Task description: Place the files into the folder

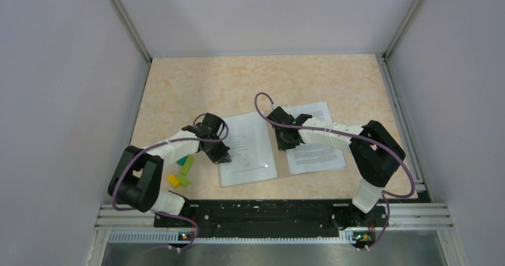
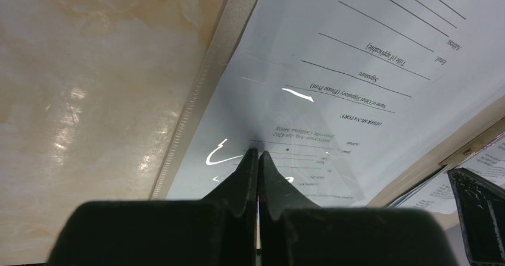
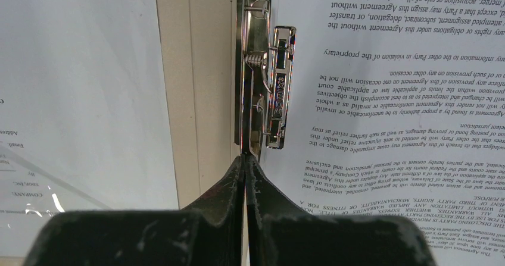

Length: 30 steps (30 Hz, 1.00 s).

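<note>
Two white pages lie flat mid-table: a form page [image 1: 247, 150] with blank lines, glossy as if under clear film, and a dense text page [image 1: 314, 140] at its 3 o'clock. Between them shows a tan strip of the folder [image 3: 196, 87], open. Its metal clip [image 3: 268, 81] overlaps the text page's edge.

Left gripper [image 2: 258, 154]: fingers pressed together, empty, tips by the form's 9 o'clock edge, contact unclear. Right gripper [image 3: 245, 157]: fingers pressed together, empty, tips at the clip's near end.

Coloured blocks [image 1: 181, 172] sit at the form's 8 o'clock. Bare table [image 1: 238, 81] lies toward 12 o'clock. Walls [image 1: 59, 99] close in at 9 and 3.
</note>
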Motion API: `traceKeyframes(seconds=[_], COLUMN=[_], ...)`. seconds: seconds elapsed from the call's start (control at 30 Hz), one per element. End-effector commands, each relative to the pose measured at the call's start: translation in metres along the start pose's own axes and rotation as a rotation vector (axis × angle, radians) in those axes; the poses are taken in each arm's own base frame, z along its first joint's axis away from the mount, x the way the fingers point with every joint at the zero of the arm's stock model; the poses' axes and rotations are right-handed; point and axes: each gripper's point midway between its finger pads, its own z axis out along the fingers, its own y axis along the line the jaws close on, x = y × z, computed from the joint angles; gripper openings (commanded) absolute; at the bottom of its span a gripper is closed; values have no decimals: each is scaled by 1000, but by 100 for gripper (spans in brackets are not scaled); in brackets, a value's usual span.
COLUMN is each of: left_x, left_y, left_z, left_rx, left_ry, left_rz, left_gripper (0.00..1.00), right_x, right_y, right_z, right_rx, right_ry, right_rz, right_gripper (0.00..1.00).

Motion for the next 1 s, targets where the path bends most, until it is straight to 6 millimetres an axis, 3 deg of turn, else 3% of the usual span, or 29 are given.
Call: traceKeyframes(seconds=[0.0, 0.47, 0.6, 0.77, 0.97], left_x=[-5, -7, -8, -12, -15], left_y=[64, 61, 52, 27, -23], left_z=[17, 15, 12, 1, -29], left_rx=[-252, -245, -216, -146, 44], left_ry=[-61, -64, -60, -45, -32], left_rz=[26, 37, 56, 113, 191], left_gripper=[0, 0, 0, 0, 0], right_x=[3, -21, -36, -45, -50], right_y=[-20, -14, -8, 0, 2], right_z=[-8, -23, -32, -32, -20], right_rx=[66, 43, 11, -9, 37], right_ry=[38, -31, -80, -107, -116], right_rz=[-18, 1, 12, 4, -27], right_gripper=[0, 0, 14, 26, 37])
